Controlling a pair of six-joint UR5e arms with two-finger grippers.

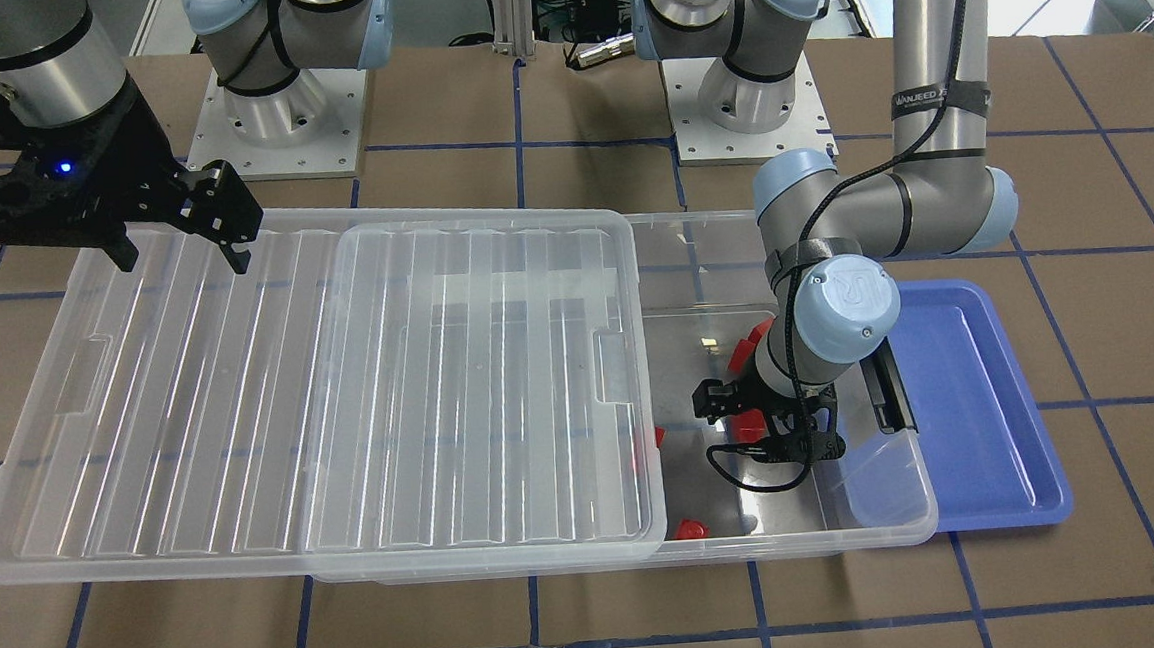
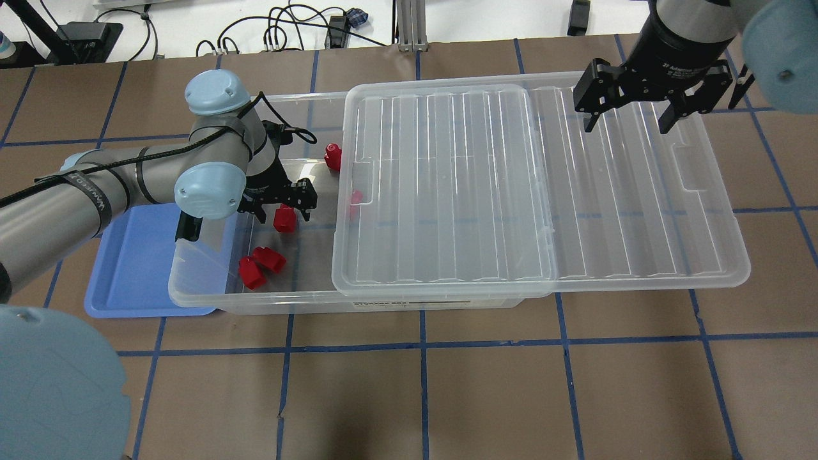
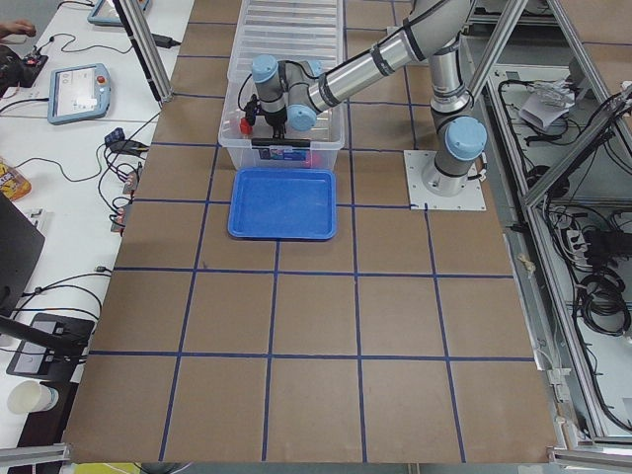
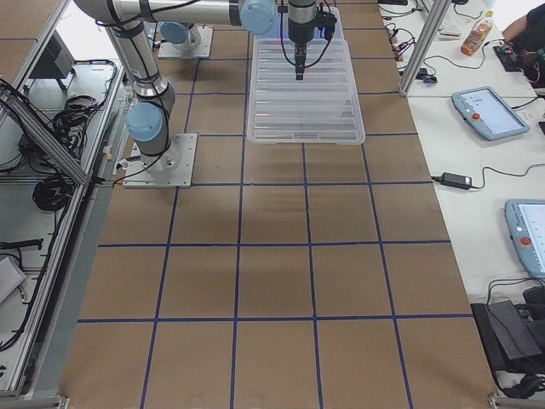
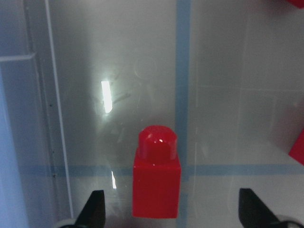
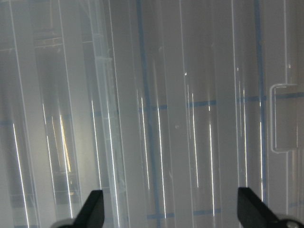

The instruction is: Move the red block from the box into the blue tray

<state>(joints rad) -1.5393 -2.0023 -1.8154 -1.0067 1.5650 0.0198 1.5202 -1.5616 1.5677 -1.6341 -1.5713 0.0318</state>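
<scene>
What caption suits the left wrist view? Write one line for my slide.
Open left gripper framing a single red block on the clear floor of the box.

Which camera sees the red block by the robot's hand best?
The left wrist view: the block looks big between the tips of the open end effector. Overhead shows it small; the front view mostly hides it behind the arm.

Brown tabletop (image 2: 486,396) with a blue tape grid (image 2: 423,383); white side bench (image 3: 64,148) with cables (image 3: 118,158) and a teach pendant (image 3: 79,92).
</scene>
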